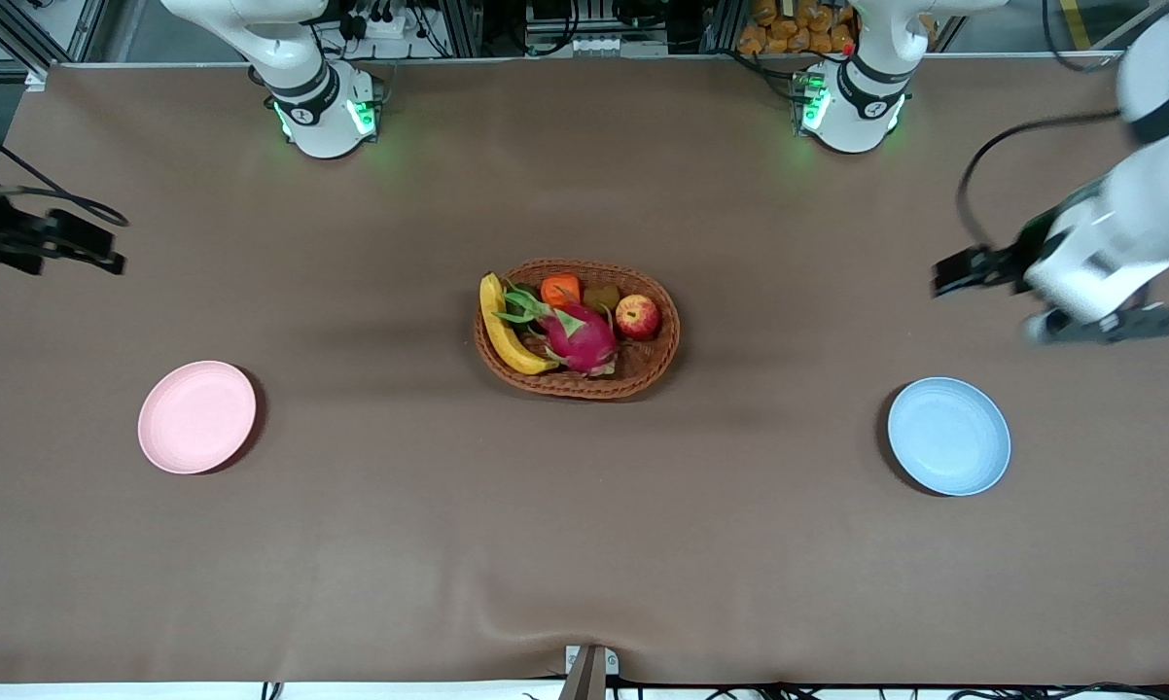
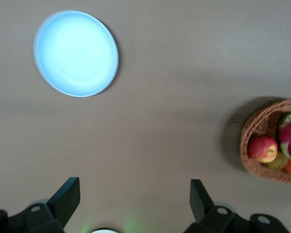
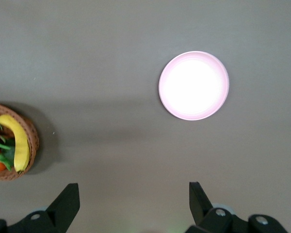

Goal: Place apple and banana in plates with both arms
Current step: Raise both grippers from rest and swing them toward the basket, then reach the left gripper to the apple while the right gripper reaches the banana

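Observation:
The red apple (image 1: 637,316) and the yellow banana (image 1: 503,335) lie in a brown wicker basket (image 1: 657,360) at the table's middle. The pink plate (image 1: 196,416) sits toward the right arm's end, the blue plate (image 1: 948,436) toward the left arm's end; both are bare. My left gripper (image 2: 135,191) is open and empty, high over bare cloth between the blue plate (image 2: 75,53) and the basket, with the apple (image 2: 262,148) in view. My right gripper (image 3: 133,194) is open and empty, high over cloth between the pink plate (image 3: 194,85) and the banana (image 3: 18,141).
The basket also holds a magenta dragon fruit (image 1: 584,335), an orange fruit (image 1: 560,290) and a brownish fruit (image 1: 601,296). The left arm's hand (image 1: 1090,262) hangs at the table's end; the right arm's hand is mostly cut off at the other end. Brown cloth covers the table.

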You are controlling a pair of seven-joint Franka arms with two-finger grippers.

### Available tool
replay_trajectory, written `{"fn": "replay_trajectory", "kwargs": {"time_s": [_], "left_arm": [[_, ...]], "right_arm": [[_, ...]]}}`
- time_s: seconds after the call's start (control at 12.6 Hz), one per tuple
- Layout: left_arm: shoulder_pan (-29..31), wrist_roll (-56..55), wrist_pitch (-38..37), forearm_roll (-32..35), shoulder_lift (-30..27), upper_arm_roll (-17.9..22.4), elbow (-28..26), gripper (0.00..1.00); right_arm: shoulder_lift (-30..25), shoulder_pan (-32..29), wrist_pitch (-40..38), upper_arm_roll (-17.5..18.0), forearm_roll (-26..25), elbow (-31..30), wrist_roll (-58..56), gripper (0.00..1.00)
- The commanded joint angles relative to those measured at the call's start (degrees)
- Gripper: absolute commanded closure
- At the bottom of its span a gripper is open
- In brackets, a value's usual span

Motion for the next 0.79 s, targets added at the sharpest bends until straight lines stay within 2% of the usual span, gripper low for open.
{"fn": "replay_trajectory", "kwargs": {"time_s": [0.0, 0.24, 0.56, 0.71], "left_arm": [[-6.2, -17.3, 6.3, 0.0, 0.2, -0.5, -4.2, 0.0], [-14.4, -40.0, 11.7, 0.1, 3.8, -0.5, -7.5, 0.0], [-22.9, -70.6, 16.6, 1.6, 10.9, -0.5, -7.9, 0.0], [-25.9, -81.7, 19.5, 1.9, 15.3, -0.5, -7.1, 0.0]], "right_arm": [[3.1, 3.6, -0.7, -0.1, -0.2, 0.9, 0.0, 0.0], [5.4, 7.6, -2.7, -0.1, -0.2, 0.5, 0.9, 0.0], [6.7, 11.3, -9.4, 0.0, 0.2, -1.2, 0.2, 0.0], [6.9, 12.6, -8.5, 0.0, 5.1, -4.7, 0.5, 0.0]]}}
